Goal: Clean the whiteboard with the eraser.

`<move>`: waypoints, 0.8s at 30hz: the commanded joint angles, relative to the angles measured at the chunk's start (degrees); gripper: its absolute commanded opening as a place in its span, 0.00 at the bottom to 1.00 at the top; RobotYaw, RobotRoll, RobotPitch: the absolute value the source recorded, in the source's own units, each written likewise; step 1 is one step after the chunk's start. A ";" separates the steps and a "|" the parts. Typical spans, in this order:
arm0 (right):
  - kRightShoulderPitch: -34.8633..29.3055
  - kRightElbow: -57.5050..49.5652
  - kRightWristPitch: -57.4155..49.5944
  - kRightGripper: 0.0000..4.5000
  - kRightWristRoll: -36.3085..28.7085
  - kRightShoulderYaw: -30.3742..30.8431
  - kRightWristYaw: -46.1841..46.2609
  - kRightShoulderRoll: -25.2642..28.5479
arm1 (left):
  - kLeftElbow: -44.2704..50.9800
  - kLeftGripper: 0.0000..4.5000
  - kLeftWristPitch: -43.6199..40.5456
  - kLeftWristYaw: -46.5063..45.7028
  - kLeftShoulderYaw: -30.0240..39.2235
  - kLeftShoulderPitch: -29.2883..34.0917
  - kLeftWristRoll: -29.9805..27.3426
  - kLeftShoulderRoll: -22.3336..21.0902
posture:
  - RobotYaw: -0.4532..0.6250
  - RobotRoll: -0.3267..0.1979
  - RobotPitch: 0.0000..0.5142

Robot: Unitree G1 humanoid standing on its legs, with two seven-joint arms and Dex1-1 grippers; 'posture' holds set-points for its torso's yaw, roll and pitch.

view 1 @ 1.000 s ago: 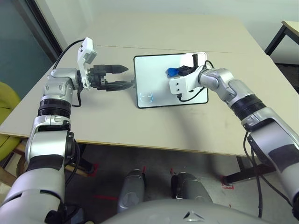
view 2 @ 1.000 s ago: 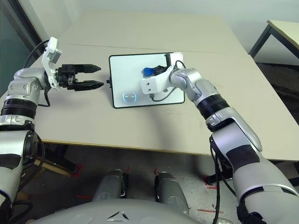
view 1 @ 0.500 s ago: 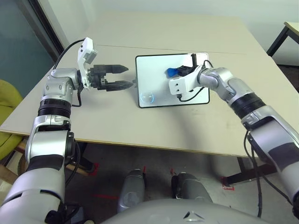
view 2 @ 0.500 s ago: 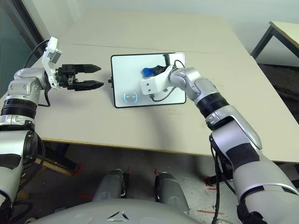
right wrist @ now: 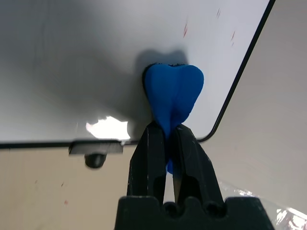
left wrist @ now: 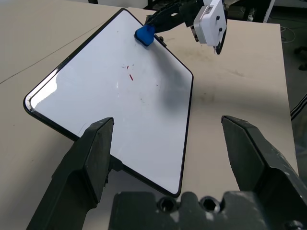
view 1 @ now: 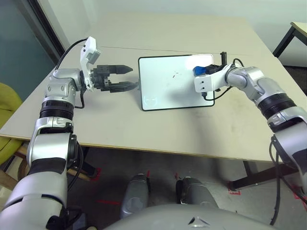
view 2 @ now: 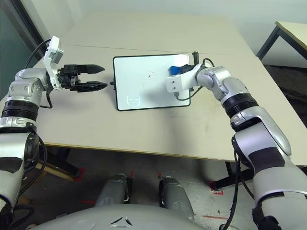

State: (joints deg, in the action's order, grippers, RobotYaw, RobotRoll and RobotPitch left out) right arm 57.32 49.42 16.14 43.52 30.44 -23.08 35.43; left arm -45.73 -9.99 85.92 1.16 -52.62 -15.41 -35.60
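Observation:
The whiteboard (view 1: 168, 88) is propped at a tilt over the table, with a few small red flecks (left wrist: 130, 75) near its middle and a faint circle mark (view 1: 150, 100) in its near left corner. The blue eraser (view 1: 199, 71) presses on the board by its far right corner, and my right gripper (right wrist: 168, 132) is shut on it. The same eraser (left wrist: 144, 34) also appears in the left wrist view. Just off the board's left edge, my left gripper (view 1: 125, 78) hovers open, pointing at the board with nothing between its fingers (left wrist: 93, 158).
A seam runs across the beige table (view 1: 158, 129) behind the board. A small black post (view 1: 222, 56) stands on my right gripper. A yellow chair (view 1: 7, 105) is at the left and another table (view 1: 300, 26) at the far right.
My right gripper has slid the eraser from the board's middle to its far right corner. A few small red flecks show near the middle it left. The left arm has stayed put.

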 commanded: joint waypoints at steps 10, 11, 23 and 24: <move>0.72 -0.93 0.18 0.00 -0.22 0.23 -0.84 -2.27 | 0.01 1.00 0.16 -0.18 -0.36 -0.67 0.57 0.16 | 0.56 0.62 0.03; 0.65 -1.70 0.16 0.00 -0.24 0.32 -1.07 -2.79 | 0.05 1.00 0.16 -0.20 -0.35 -0.66 0.57 0.16 | 0.56 0.62 0.03; 0.54 -7.69 -1.18 0.00 0.31 0.86 -3.39 -8.19 | 0.37 1.00 -0.06 -0.33 -0.26 -0.61 0.49 0.07 | 0.57 0.62 0.02; 0.58 -7.91 -1.16 0.00 0.51 1.06 -3.40 -8.58 | 0.42 1.00 -0.08 -0.33 -0.24 -0.57 0.47 0.05 | 0.57 0.62 0.02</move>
State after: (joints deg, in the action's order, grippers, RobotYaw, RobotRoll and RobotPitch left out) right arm 57.66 42.59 15.28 43.74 30.74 -25.78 27.18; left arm -45.73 -10.00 85.90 1.16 -52.65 -15.41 -35.55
